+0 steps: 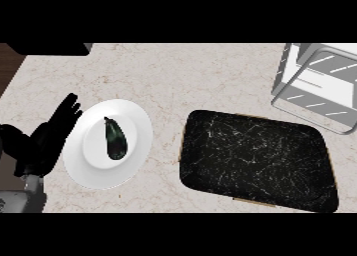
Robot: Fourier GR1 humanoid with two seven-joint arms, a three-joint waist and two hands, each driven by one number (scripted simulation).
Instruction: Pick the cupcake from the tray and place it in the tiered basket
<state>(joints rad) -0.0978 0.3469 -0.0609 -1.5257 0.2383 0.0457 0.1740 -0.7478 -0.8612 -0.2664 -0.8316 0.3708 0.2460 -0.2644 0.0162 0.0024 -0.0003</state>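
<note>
Oddly, no cupcake shows from the head view: the black tray (258,160) lies bare-looking beside the basket (321,85). Left hand (52,132) rests open-fingered, touching a plate (137,125) holding an eggplant (115,140).

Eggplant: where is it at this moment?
In the head view the eggplant lies on the white plate at the counter's left, between the left hand and the black tray.

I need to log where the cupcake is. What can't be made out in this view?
- Cupcake: not visible; none lies on the black tray.
- Tiered basket: cut off by the right edge, so its contents cannot be told.
- Right hand: shows nowhere.
- Left hand: forearm cut by the lower left edge.
</note>
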